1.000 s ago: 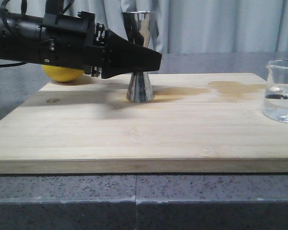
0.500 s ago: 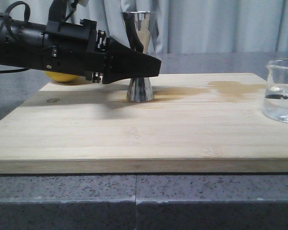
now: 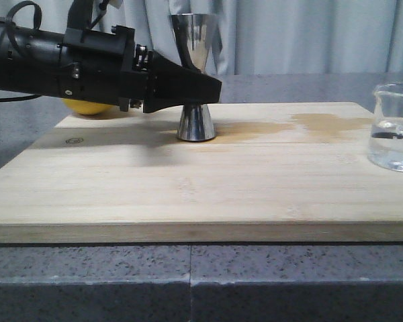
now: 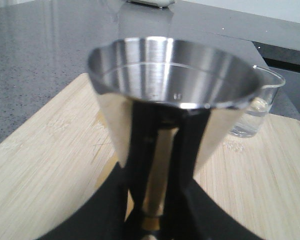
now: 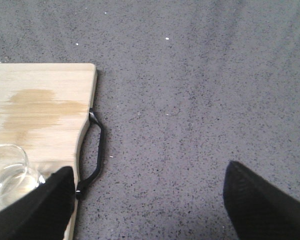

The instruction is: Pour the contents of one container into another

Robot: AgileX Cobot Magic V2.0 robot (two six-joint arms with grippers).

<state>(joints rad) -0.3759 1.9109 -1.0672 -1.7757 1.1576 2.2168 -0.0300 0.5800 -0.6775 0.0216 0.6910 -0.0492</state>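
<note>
On the pale wooden cutting board (image 3: 188,194), the left end effector (image 3: 200,87) apparently pinches the slick, rigid steel hourglass jigger (image 3: 195,40) at its waist, while the right end effector (image 5: 145,195) hangs spread.

A pale wooden board (image 3: 201,181) with a darker stain on its far right part lies on a grey speckled surface (image 3: 188,282). Behind, at the far side, hangs a light grey curtain (image 3: 302,33) with vertical folds. The light is soft and even.
</note>
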